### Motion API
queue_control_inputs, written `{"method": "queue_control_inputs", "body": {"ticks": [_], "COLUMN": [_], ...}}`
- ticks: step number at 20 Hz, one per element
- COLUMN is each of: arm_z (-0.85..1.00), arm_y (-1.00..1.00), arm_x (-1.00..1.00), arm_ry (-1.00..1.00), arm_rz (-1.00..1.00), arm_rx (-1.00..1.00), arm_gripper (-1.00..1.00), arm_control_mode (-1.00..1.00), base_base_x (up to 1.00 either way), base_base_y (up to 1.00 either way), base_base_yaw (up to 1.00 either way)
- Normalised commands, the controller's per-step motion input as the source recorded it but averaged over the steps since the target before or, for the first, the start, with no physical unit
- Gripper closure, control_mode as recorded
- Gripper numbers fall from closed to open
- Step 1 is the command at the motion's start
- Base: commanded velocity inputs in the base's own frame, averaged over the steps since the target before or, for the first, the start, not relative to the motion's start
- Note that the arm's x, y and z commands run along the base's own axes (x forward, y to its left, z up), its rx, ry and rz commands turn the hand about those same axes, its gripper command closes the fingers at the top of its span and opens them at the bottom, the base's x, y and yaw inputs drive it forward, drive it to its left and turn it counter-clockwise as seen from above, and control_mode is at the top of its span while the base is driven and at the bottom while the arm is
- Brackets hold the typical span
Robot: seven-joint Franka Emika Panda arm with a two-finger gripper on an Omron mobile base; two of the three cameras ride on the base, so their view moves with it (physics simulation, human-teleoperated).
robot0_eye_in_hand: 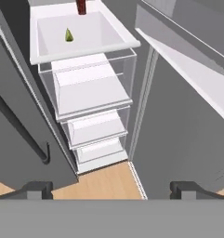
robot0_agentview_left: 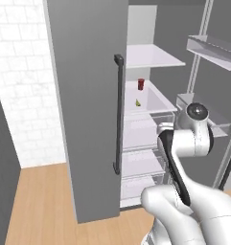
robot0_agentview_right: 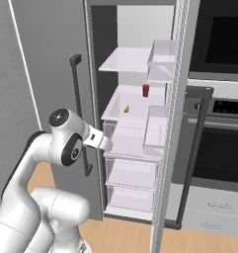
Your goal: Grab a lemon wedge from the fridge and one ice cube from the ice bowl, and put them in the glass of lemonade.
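The fridge (robot0_agentview_left: 83, 119) stands with its left door closed and its right door swung open. On the white middle shelf (robot0_agentview_right: 140, 101), the lemon wedge (robot0_eye_in_hand: 69, 35) lies near the shelf's centre, left of the red can (robot0_eye_in_hand: 81, 6) standing at the rear edge. Clear drawers (robot0_eye_in_hand: 92, 88) sit stacked below the shelf. The gripper (robot0_eye_in_hand: 111, 188) hangs outside the compartment, fingers wide apart, holding nothing.
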Motion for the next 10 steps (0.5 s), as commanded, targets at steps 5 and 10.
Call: {"method": "queue_control_inputs", "body": {"ticks": [5,10], "arm_z": [0.0,0.0], "arm_y": [0.0,0.0], "arm_x": [0.0,0.0], "arm_ry": [0.0,0.0], "arm_rz": [0.0,0.0], "arm_rx": [0.0,0.0], "arm_gripper": [-1.0,-1.0], "arm_control_mode": [1.0,1.0], "base_base_x": [0.42,0.67], "base_base_y": [-0.35,-0.07], "base_base_yaw": [0.07,0.01]}}
